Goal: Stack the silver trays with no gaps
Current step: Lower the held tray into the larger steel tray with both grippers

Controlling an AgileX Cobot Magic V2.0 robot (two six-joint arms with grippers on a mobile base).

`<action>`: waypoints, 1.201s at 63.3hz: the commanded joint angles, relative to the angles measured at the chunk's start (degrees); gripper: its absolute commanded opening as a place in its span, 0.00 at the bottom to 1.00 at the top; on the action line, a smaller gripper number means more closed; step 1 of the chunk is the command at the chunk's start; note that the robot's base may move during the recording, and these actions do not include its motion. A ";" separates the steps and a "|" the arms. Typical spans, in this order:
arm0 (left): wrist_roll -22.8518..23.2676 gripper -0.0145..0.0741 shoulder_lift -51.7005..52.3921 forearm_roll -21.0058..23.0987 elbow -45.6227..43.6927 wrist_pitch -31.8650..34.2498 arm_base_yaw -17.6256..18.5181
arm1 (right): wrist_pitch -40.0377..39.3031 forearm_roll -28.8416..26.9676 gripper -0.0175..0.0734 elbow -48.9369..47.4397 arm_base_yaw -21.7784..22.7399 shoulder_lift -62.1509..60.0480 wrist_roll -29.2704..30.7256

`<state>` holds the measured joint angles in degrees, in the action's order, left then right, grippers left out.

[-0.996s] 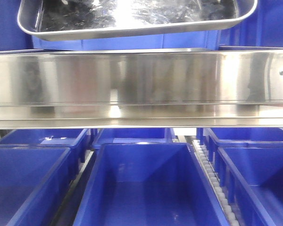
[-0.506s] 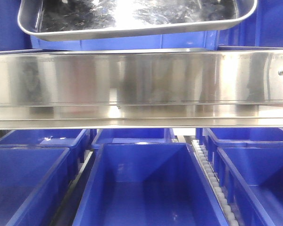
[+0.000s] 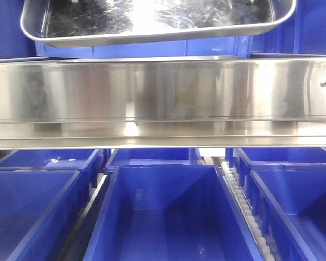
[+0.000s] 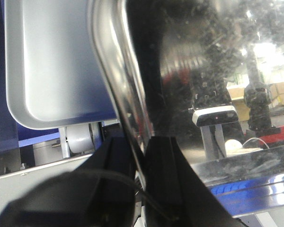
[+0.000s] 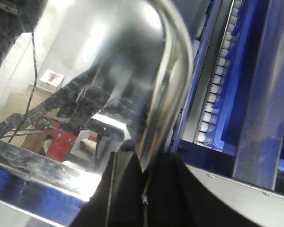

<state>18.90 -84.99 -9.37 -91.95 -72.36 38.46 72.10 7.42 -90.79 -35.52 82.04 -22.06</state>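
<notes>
**Tray.** It sits high in the front view, bottom shiny and scuffed, directly over a blue bin. Whether it rests on that bin or hangs just above it cannot be told. It appears tilted, its right side higher than its left. Judgement: it is gripped at two opposite edges so that it can be laid flat and square for nesting, since a tilted tray would leave a gap.

**Left fingers.** They are closed to a narrow slot on the tray's rolled rim. The rim runs up out of the gap between them, with one finger inside the wall and one outside.

**Right fingers.** They pinch the rim in the same way, at a rounded corner on the far side of the tray.

**Second tray.** In the left wrist view it lies beyond the held rim, on blue plastic, and no finger touches it. It is probably the stacking target.

**Surroundings.** A steel rail spans the front view below the tray. Further bins stand beneath the rail, well apart from the tray.
</notes>
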 commanded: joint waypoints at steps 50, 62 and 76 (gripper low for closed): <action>-1.82 0.11 -2.46 2.10 -7.96 6.37 -7.89 | -10.58 -10.69 0.25 -2.44 9.30 -0.06 3.96; -2.52 0.11 -5.26 2.10 -7.96 12.15 -10.29 | -12.84 -10.65 0.25 -6.06 9.52 5.68 4.69; -2.52 0.11 -9.49 2.10 -8.04 16.07 -12.52 | -16.56 -10.45 0.25 -9.38 9.52 13.10 4.69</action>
<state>16.74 -95.71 -7.26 -97.83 -61.76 26.46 60.32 -2.78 -97.08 -26.30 95.71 -18.36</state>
